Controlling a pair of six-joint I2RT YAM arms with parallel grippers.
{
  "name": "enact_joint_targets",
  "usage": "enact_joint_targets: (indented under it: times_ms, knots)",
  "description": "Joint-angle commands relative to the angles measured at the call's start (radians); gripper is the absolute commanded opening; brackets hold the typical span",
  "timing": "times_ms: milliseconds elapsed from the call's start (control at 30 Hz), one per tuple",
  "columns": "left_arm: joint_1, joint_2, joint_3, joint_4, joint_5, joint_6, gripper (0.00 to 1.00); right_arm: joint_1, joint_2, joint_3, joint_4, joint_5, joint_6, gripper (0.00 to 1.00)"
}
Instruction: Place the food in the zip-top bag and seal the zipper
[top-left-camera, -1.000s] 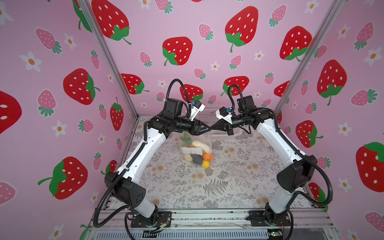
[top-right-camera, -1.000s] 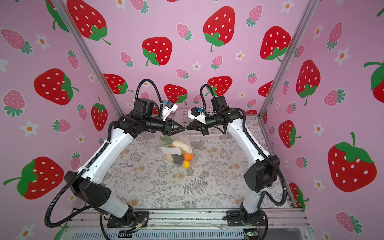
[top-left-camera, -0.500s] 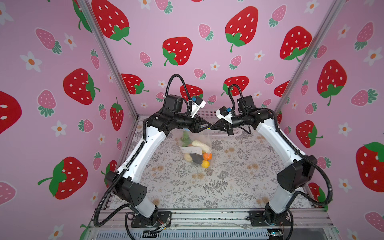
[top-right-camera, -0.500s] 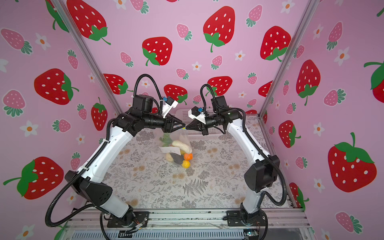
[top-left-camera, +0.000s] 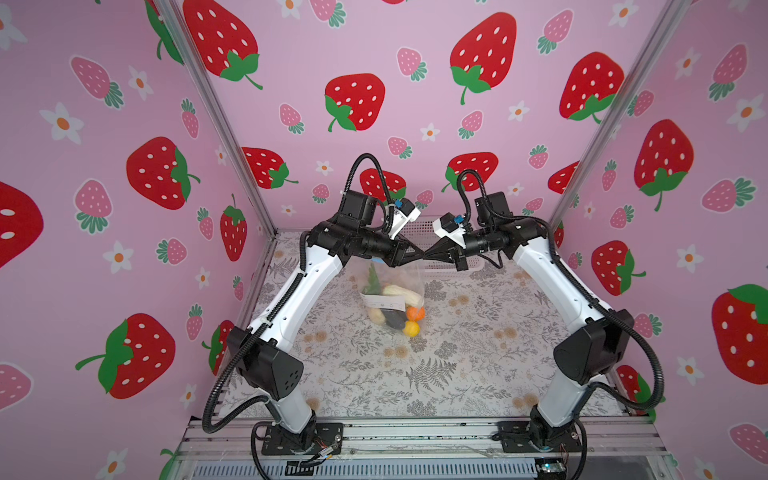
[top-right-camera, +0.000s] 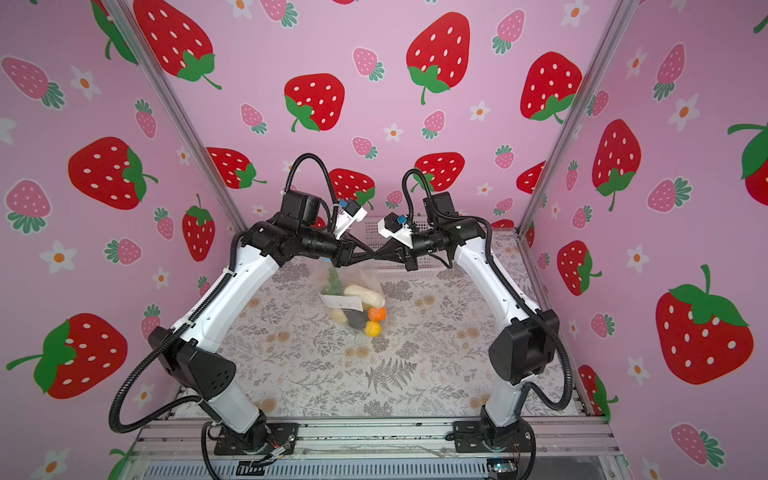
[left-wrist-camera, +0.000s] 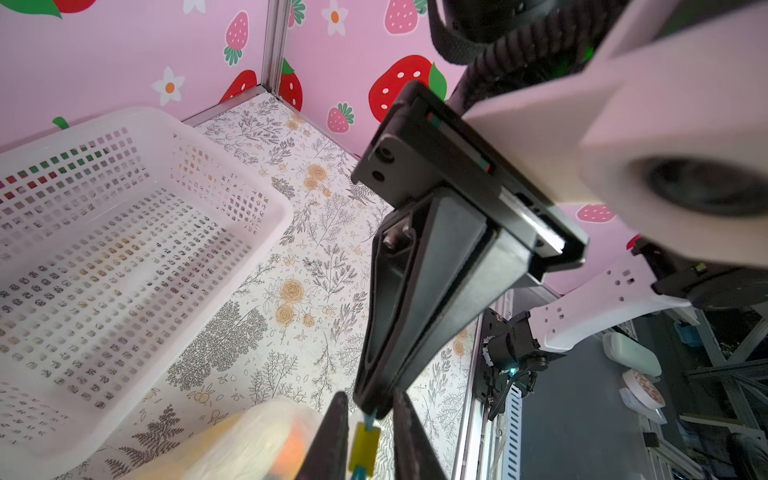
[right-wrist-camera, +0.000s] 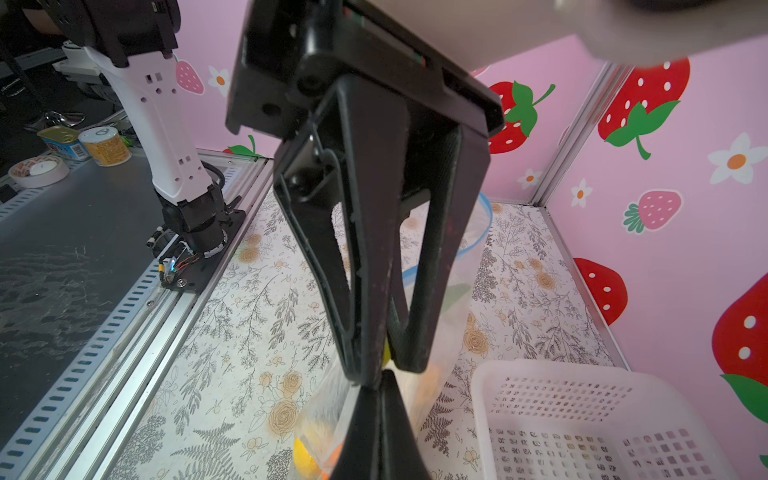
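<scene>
At the front edge, well in front of the bag, an aluminium rail carries both arm bases. Outside it, on the far side of the left arm's base from the bag, stand a blue-and-yellow tin, a yellow-labelled can and a roll of white tape. Their printing is too blurred to read.

From the rail a grey-and-tan floral table cover runs back to the clear crinkly rectangular zip-top bag, which sits mid-table between the arms with its mouth held up. Whether its bottom rests on the cover cannot be told.

The food is inside the bag, gathered at its lower end. There is a yellow round piece, an orange one, a dark purple-black one, a beige one, a long cream-white one and a green one uppermost. A white rectangular label lies across the bag's front face. Its small dark marks are illegible.

At the bag's mouth the two black grippers meet tip to tip. The right gripper is clamped tight on the light blue zipper, just beside its small yellow end. The left gripper is narrow, one finger on either side of that yellow end. Whether they press it cannot be told. Behind the left gripper the strip bows out in a loop.

Behind the bag a white perforated plastic basket sits by the pink strawberry-and-flower wall.
</scene>
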Motion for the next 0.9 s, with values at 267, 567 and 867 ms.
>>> enact_joint_targets:
  times_ms: [267,567,867]
  knots:
    - [-0.006,-0.048,-0.01,-0.066,-0.056,0.066,0.11,-0.001,-0.016,-0.001,0.017,-0.054,-0.007,0.0]
    - [-0.006,-0.028,0.002,-0.108,-0.049,0.091,0.27,-0.003,-0.02,-0.006,0.022,-0.048,-0.004,0.0]
    - [-0.006,-0.014,0.025,-0.122,-0.044,0.093,0.12,-0.003,-0.022,-0.009,0.028,-0.046,-0.001,0.0]
